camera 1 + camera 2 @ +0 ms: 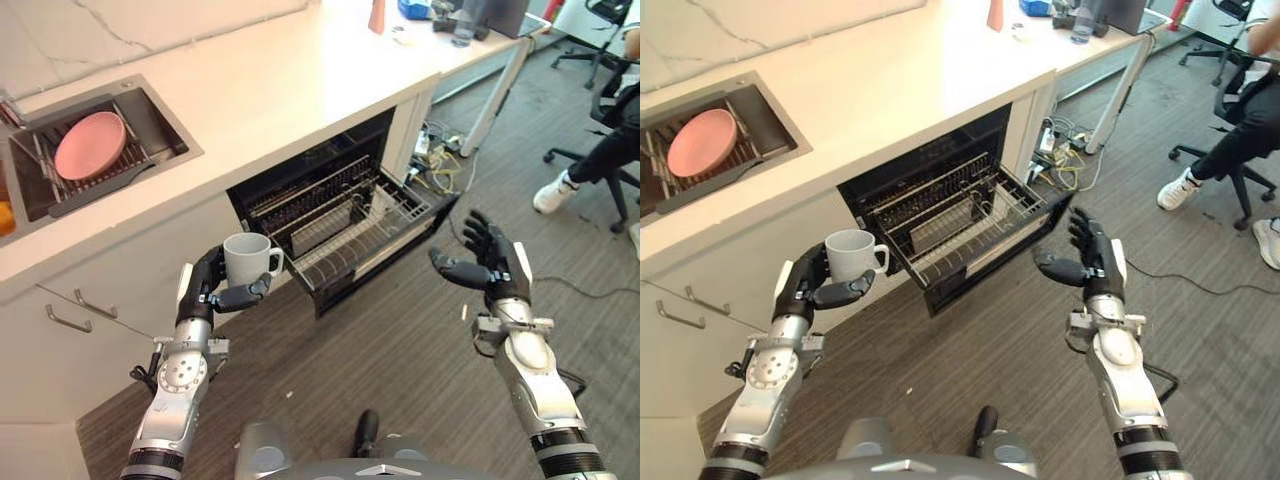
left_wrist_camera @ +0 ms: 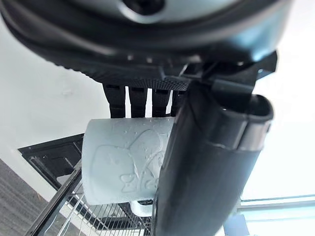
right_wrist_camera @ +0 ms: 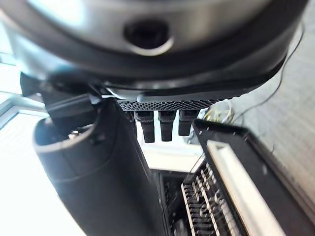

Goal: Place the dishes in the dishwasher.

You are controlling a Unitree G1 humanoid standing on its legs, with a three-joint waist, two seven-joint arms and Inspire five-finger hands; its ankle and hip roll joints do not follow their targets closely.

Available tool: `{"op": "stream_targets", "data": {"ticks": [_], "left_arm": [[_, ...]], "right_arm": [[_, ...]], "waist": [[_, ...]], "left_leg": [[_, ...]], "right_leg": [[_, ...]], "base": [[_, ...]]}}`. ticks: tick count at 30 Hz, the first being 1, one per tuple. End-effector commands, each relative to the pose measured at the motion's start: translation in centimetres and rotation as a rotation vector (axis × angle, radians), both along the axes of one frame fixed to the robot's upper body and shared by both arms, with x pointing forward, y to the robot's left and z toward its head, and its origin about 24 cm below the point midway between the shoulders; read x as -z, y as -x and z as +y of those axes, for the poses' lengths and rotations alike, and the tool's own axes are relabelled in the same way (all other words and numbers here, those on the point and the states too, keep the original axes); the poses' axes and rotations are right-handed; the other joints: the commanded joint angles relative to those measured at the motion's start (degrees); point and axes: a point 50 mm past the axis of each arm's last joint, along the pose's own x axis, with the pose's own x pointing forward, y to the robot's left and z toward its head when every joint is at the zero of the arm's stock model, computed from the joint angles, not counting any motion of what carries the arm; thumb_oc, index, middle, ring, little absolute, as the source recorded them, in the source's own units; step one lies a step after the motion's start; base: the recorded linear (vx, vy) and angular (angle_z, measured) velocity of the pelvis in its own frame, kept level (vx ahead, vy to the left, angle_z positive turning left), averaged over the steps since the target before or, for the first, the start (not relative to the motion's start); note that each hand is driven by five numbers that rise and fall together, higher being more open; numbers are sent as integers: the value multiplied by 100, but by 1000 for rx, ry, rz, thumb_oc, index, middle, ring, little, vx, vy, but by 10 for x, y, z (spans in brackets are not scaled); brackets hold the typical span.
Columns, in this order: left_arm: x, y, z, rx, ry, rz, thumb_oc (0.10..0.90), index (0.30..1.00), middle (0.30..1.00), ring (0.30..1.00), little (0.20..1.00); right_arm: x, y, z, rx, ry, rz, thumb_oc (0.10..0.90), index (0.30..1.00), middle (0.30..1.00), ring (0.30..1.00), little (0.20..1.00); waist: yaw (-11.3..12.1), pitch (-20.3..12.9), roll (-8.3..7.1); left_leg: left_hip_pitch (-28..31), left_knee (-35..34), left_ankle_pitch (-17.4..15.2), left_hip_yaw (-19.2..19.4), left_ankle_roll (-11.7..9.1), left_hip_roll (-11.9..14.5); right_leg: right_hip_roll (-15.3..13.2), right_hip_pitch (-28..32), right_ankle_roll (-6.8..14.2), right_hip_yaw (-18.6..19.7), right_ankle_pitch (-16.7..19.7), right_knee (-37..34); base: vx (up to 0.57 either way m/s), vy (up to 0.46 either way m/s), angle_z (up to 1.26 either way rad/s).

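My left hand [image 1: 205, 285] is shut on a white mug [image 1: 247, 260], held upright in the air just left of the open dishwasher [image 1: 335, 215]; fingers and thumb wrap the mug [image 2: 125, 160] in the left wrist view. The dishwasher's wire rack [image 1: 360, 235] is pulled out as a drawer, behind its upright front panel. My right hand [image 1: 490, 262] hangs open and empty to the right of the rack, palm turned toward it. A pink plate [image 1: 90, 145] lies on a rack in the sink [image 1: 150, 110] at the far left.
The white counter [image 1: 290, 70] runs above the dishwasher, with small items at its far end. White cabinet drawers [image 1: 70, 310] stand left of my left arm. A seated person's leg and shoe [image 1: 560, 185] and an office chair are at the right.
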Motion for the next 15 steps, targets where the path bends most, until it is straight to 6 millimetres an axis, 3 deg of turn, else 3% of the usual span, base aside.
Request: {"op": "stream_targets", "data": {"ticks": [1, 3, 8, 9, 12, 13, 14, 15], "left_arm": [[-67, -14, 8, 35, -111, -322, 400, 300, 300, 300, 300], [-67, -14, 6, 40, -108, -326, 400, 300, 300, 300, 300], [-65, -14, 2, 68, -114, -313, 400, 300, 300, 300, 300], [-63, -15, 0, 88, -120, -298, 400, 300, 300, 300, 300], [-65, -16, -3, 128, -155, -285, 400, 300, 300, 300, 300], [-65, -16, -3, 128, -156, -285, 400, 300, 300, 300, 300], [-69, -18, -4, 145, -175, -292, 400, 300, 300, 300, 300], [-69, -20, -5, 152, -173, -292, 400, 300, 300, 300, 300]], "right_arm": [[-54, -6, 10, -104, 7, -287, 800, 900, 900, 900, 900], [-52, -7, 12, -106, 10, -280, 800, 900, 900, 900, 900], [-47, -5, 7, -87, 19, -258, 800, 900, 900, 900, 900], [-40, -4, 7, -80, 10, -224, 800, 900, 900, 900, 900], [-31, -4, 12, -83, -37, -188, 800, 900, 900, 900, 900], [-31, -4, 12, -84, -38, -188, 800, 900, 900, 900, 900], [-28, -6, 19, -94, -74, -182, 800, 900, 900, 900, 900], [-24, -7, 25, -113, -110, -166, 800, 900, 900, 900, 900]], "waist": [[240, -169, 75], [269, -155, 156], [209, -364, 285], [211, -442, 234], [211, -408, 170], [229, -405, 153], [222, -319, 134], [210, -308, 130]], "left_leg": [[9, -544, 573, -221, 77, 92], [-38, -906, 803, -241, 4, 133], [372, -1344, 682, -135, 24, 60], [499, -1279, 523, -117, 170, -162], [605, -1120, 279, 30, 456, -357], [602, -1106, 268, 53, 466, -371], [713, -1068, 184, 162, 618, -451], [810, -1122, 145, 212, 647, -474]], "right_leg": [[-407, 34, 817, 214, -491, 120], [-402, 189, 861, 205, -548, 71], [-560, 217, 1008, 213, -509, 129], [-778, 121, 1080, 304, -478, 445], [-1047, -118, 1167, 488, -460, 1321], [-1071, -156, 1177, 521, -483, 1379], [-1159, -482, 1246, 626, -316, 1998], [-1197, -602, 1282, 594, -231, 2038]], "base": [[184, 132, -4], [161, 180, -17], [133, 246, -6], [111, 288, 12], [91, 299, 2], [55, 255, -32], [53, 202, -37], [87, 215, -38]]}}
